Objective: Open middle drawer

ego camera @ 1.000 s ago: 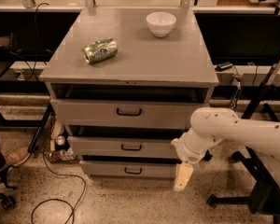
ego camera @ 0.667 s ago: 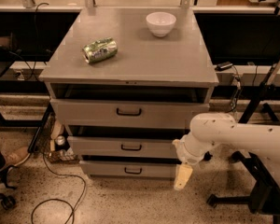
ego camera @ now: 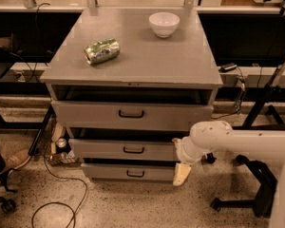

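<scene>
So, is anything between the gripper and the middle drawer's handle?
Nothing visible. The gripper hangs low by the right front of the cabinet; the middle drawer has its handle up and leftward in view, with only bare drawer front between.

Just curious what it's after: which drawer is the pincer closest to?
The bottom drawer: the pincer hangs at its right end, lower than the middle drawer and top drawer.
</scene>
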Available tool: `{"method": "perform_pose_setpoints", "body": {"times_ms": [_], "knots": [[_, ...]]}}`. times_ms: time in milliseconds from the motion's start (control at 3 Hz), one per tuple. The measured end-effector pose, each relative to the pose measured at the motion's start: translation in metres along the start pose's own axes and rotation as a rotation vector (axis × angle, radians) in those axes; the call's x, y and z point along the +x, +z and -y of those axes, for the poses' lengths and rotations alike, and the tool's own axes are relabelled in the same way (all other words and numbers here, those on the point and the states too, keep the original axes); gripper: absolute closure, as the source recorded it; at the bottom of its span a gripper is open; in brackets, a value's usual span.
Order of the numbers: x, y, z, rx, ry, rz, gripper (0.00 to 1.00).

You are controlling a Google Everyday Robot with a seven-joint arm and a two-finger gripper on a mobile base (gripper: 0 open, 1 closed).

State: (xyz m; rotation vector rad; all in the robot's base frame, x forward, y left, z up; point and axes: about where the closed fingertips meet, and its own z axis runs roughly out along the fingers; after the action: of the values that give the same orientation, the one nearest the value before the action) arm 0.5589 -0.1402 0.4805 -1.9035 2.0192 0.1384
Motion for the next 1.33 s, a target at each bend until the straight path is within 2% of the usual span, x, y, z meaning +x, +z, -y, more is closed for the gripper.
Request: {"method": "perform_pose_setpoints", "body": {"times_ms": [333,1000,1333], "knots": [[-0.001,0.020,0.015,0.037,-0.017,0.008,0.00],[-0.003,0.055,0.048,0.089,-0.005,0.062,0.00],[0.001,0.088,0.061,0.089,0.015,0.068,0.02]]}}
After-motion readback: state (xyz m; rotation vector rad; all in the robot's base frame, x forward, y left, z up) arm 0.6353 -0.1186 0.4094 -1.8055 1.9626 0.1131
